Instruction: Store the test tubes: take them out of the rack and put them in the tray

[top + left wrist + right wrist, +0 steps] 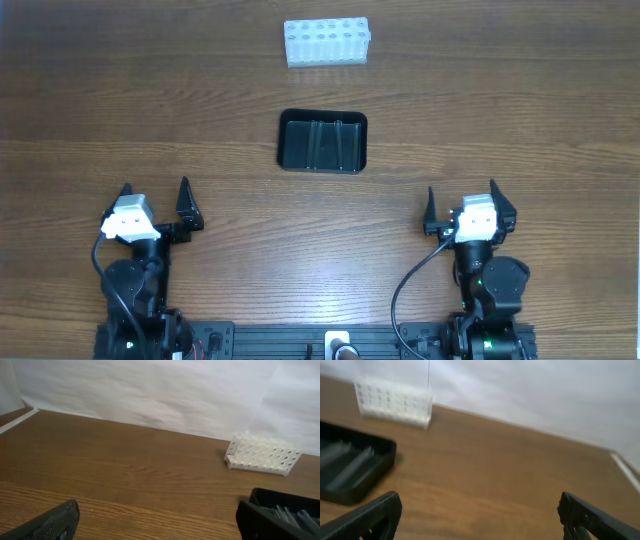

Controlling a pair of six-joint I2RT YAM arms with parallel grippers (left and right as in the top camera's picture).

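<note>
Nearest you, the left gripper and right gripper rest by their bases, jaws spread, holding nothing. Beyond them, the black tray holds faint clear test tubes, too hard to count. Farthest stands the white rack, where you can't tell whether any tubes stand in it.

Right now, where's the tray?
Top view: the black tray sits at the middle of the table, just on the arms' side of the white rack and apart from it, ahead of and between the left hand and right hand.
</note>
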